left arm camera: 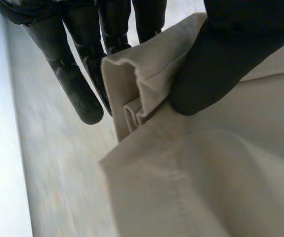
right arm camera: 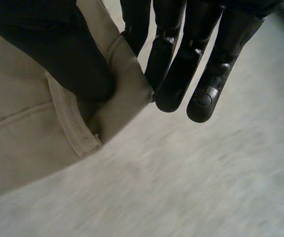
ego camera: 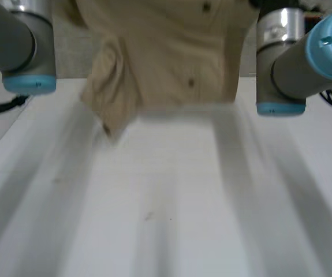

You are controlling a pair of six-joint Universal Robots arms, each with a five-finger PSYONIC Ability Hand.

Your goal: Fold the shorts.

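While the beige shorts (ego camera: pixel 171 52) hang over the far part of the white table (ego camera: pixel 166 231), their left side bunched and drooping lower than the right, both hands grasp the cloth. The left hand (left arm camera: pixel 216 64) pinches a crumpled fold of the edge between thumb and fingers, and the right hand (right arm camera: pixel 58 44) pinches a corner beside a belt loop (right arm camera: pixel 75 123). Both pinches sit close to the cloth's margin, so a quick pull or drag across the table could slip a corner free, and the bunched left side would likely lie creased, skewing the fold.
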